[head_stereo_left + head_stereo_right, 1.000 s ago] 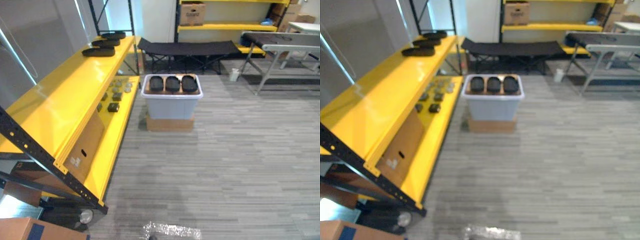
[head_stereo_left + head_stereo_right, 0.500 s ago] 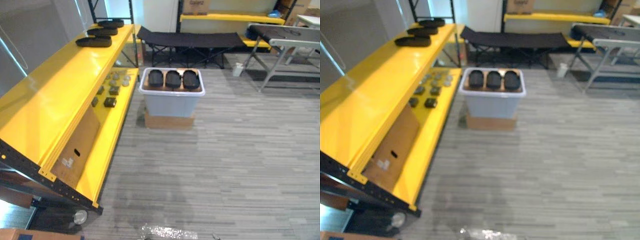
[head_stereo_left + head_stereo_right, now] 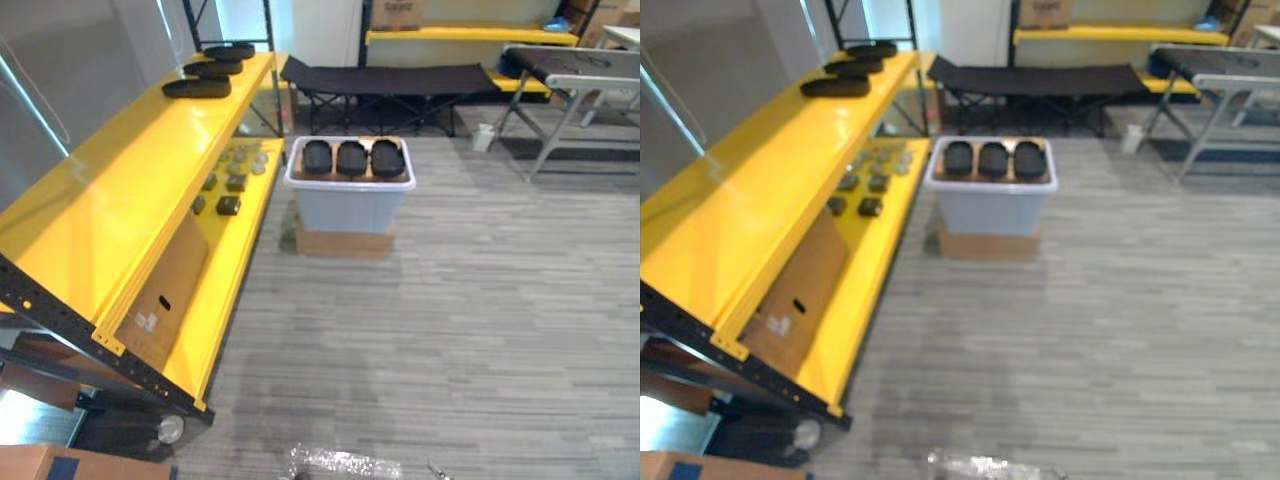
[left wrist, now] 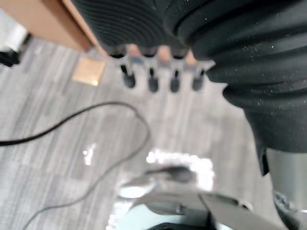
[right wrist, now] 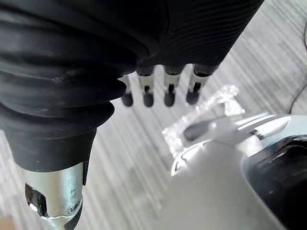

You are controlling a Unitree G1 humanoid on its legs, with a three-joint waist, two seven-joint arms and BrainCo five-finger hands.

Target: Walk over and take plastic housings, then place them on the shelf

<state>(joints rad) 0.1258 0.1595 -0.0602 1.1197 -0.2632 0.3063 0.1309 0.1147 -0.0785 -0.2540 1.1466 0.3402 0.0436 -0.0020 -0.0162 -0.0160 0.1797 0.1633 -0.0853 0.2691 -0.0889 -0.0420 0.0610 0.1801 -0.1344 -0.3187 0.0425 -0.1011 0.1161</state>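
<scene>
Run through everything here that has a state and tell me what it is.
Bin: open, no lid, standing on a cardboard box.
Housings in bin: three, side by side.
Shelved housings: three, lying flat.
Left hand: open, empty.
Right hand: open, empty.
Cot: unfolded.

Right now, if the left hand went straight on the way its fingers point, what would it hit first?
Most likely the floor: the left hand hangs open, pointing down at it, with nothing seen between.
</scene>
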